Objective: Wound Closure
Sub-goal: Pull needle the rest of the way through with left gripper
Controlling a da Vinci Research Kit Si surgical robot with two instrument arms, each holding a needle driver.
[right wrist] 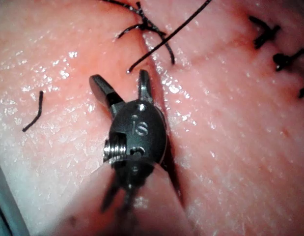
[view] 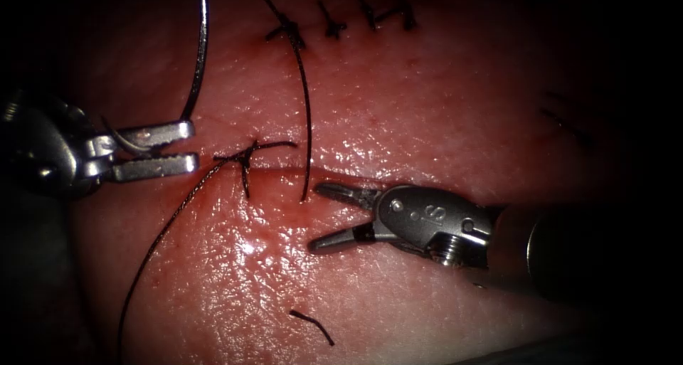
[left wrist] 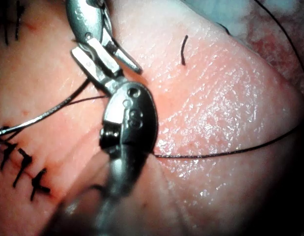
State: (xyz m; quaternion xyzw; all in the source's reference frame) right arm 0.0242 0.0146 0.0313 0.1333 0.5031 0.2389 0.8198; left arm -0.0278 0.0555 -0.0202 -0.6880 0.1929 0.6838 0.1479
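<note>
My left tool (view: pixel 193 146) is left of the cut (view: pixel 284 171), with its jaws shut on the curved needle (view: pixel 200 59) near one end. The needle arcs upward, clear of the tissue (view: pixel 427 102), and appears as a silver wire (left wrist: pixel 43 115) in the left wrist view. A knotted stitch (view: pixel 245 159) crosses the cut's left end. From it, dark thread (view: pixel 163 230) trails down to the left. Another strand (view: pixel 307 123) hangs down from above, its free end at the cut. My right tool (view: pixel 314 217) (right wrist: pixel 118 77) is open and holds nothing, just right of that end.
A row of finished stitches (view: pixel 341 20) lies along the top of the tissue. A short cut end of thread (view: pixel 313 327) (right wrist: pixel 34 112) rests below the right tool. Red fluid (view: pixel 270 201) wets the tissue around the cut.
</note>
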